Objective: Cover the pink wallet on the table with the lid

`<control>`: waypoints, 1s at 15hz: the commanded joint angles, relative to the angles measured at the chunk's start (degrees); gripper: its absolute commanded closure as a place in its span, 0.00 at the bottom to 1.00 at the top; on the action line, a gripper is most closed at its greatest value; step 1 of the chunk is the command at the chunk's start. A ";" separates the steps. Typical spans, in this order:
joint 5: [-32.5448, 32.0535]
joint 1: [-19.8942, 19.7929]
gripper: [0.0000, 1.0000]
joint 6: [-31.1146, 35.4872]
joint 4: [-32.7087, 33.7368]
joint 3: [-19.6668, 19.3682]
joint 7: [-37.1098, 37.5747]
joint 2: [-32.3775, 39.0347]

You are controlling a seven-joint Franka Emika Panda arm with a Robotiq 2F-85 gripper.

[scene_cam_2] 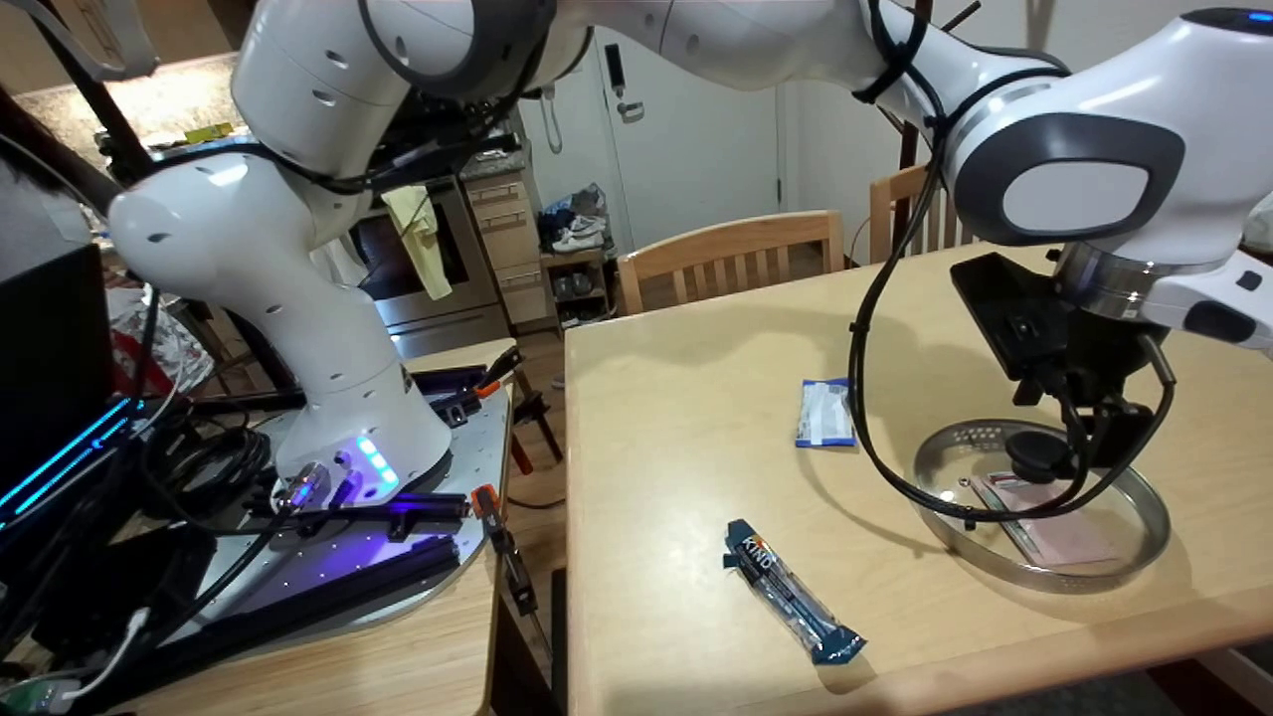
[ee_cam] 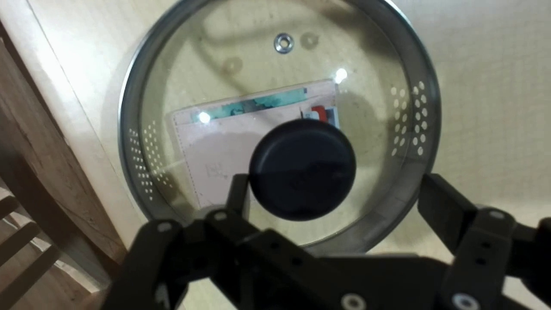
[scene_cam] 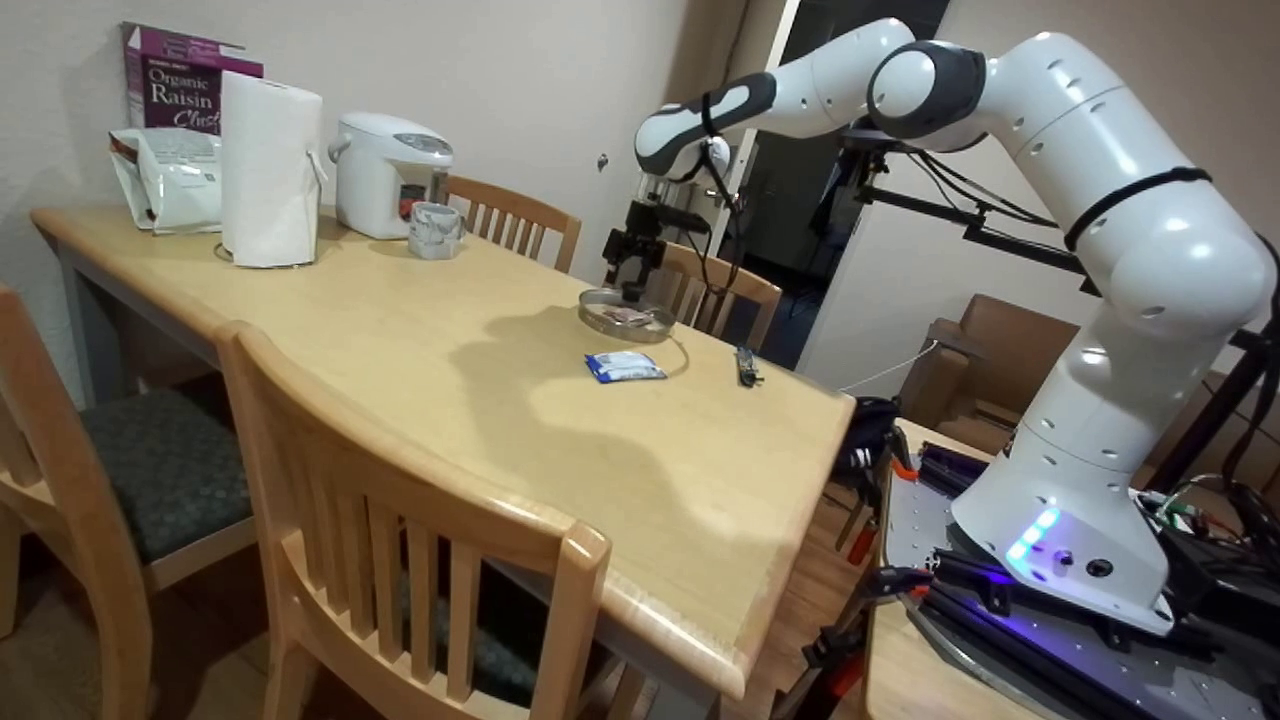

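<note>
The round glass lid with a metal rim sits on the light-wood table; its rim also shows in both exterior views. The flat pink wallet lies beneath the lid, inside its rim, seen through the glass; it also shows in an exterior view. The lid's black knob hides part of the wallet. My gripper is open just above the lid. Its left finger is at the knob's edge; whether they touch I cannot tell. Its right finger is apart from the knob.
A blue and white packet lies near the lid. A dark KIND bar lies near the table edge. A paper towel roll, a water dispenser and a mug stand at the far end. Wooden chairs surround the table.
</note>
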 commanded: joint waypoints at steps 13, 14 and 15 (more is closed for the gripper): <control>0.39 1.43 0.00 0.28 -3.34 -0.22 -0.89 -4.06; 0.39 1.43 0.00 0.28 -3.35 -0.22 -0.90 -4.07; 0.39 1.43 0.00 0.28 -3.36 -0.22 -0.90 -4.09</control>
